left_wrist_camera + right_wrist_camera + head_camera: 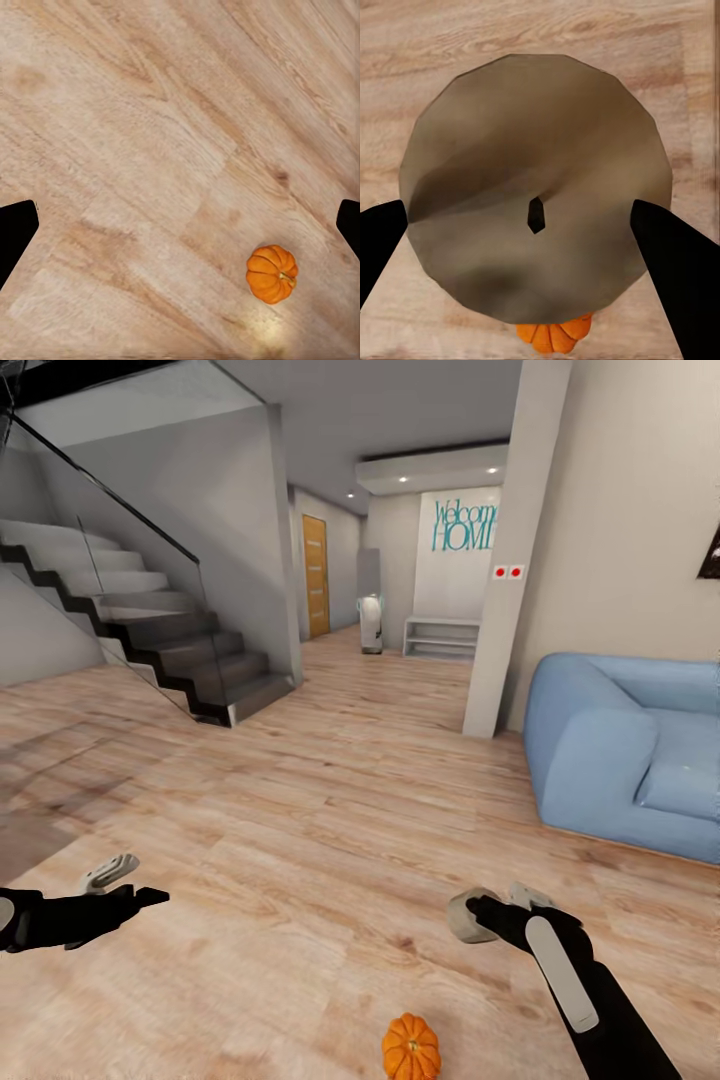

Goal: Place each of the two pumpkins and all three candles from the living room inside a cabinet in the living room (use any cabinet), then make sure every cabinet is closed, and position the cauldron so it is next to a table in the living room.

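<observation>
Gripping a cream candle (466, 916), right tool (480, 916) was pinched on it above wood floor (300, 840). Left tool (128, 888) hung spread, empty. Pumpkin (411, 1047) sat on floor just beside right arm, sofa (625, 755) well apart.

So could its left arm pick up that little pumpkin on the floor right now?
Probably yes. The left gripper is open and empty, and the pumpkin lies on bare wood floor with nothing between them. The right gripper is already holding a candle.
</observation>
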`<state>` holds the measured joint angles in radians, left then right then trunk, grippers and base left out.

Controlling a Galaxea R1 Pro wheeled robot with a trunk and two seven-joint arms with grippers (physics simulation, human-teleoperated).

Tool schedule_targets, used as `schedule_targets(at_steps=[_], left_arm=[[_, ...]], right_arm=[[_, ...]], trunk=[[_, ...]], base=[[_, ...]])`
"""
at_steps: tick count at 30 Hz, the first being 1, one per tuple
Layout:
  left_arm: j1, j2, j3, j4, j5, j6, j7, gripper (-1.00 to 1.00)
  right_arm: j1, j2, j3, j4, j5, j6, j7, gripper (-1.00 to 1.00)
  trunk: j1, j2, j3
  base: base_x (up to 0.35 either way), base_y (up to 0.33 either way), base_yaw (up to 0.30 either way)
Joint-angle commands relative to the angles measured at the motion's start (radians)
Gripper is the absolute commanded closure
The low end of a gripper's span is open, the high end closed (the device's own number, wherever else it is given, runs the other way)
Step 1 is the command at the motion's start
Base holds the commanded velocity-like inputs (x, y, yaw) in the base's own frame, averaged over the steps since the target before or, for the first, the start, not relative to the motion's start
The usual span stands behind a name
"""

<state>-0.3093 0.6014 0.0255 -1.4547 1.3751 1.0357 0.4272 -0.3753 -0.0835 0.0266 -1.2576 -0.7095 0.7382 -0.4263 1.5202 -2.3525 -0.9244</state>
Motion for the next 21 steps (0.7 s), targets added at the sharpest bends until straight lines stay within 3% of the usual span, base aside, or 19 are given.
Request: schedule_targets(at_steps=[1,11,21], left_arm=[[-0.001,0.000,0.001,-0.001,0.010,0.003,0.010,-1.00],[-0.001,0.001,-0.002,0.000,0.010,0.004,0.010,-1.00],[0.006,0.001,-0.003,0.010,0.009,0.004,0.010,-1.00]], right_arm=[[-0.001,-0.001,0.003,-0.001,-0.010,0.001,-0.011,1.00],[-0.001,-0.001,0.003,0.002,-0.011,0.000,-0.011,1.00],[-0.001,0.001,0.002,0.002,-0.011,0.000,-0.011,1.00]], trunk=[[-0.005,0.007,0.002],[-0.043,0.077,0.034],[-0.081,0.147,0.065]], base=[[-0.246,0.000,0.000],[-0.057,0.000,0.000],[-0.196,0.071,0.000]])
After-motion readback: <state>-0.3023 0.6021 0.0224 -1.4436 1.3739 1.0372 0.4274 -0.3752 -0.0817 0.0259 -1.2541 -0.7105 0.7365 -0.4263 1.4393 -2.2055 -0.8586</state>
